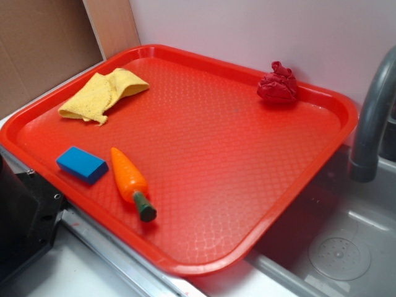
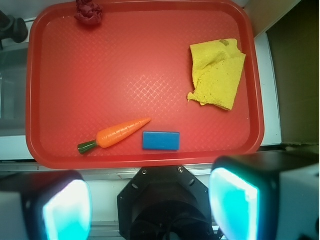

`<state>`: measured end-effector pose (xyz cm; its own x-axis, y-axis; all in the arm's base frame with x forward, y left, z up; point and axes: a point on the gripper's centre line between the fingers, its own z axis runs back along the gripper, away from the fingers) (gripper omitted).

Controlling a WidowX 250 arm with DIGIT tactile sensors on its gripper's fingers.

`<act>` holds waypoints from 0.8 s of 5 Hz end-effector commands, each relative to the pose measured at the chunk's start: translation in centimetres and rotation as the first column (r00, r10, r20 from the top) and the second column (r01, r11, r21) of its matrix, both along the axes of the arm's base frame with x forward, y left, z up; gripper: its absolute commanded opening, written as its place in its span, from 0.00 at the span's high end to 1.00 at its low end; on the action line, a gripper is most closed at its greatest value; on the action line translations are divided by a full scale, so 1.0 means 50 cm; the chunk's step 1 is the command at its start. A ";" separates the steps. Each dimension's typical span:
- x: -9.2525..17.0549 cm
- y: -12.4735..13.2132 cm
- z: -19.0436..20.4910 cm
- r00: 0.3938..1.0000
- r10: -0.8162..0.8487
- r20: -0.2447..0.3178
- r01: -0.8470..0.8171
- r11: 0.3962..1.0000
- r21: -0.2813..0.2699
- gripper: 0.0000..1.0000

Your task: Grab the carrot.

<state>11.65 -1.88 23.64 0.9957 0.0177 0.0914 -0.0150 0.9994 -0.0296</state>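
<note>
presently: gripper open, empty, high above red tray
risk: carrot glossy, tapered, may slip; blue block just beside its tip, may be nudged or pinched instead

I'm seeing a red tray sitting beside a sink. The carrot is lying near the tray's front edge, green stub pointing toward me, just beside a blue block. A yellow cloth is lying at the far-left corner, a crumpled red cloth resting far right.
</note>
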 end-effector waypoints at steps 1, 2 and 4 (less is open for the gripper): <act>0.000 0.000 0.000 1.000 0.000 0.000 0.000 1.000 0.000 0.00; 0.003 -0.004 -0.006 0.983 0.186 -0.002 -0.185 0.982 -0.037 0.00; 0.010 -0.035 -0.048 0.814 0.581 -0.020 -0.577 0.803 -0.148 0.00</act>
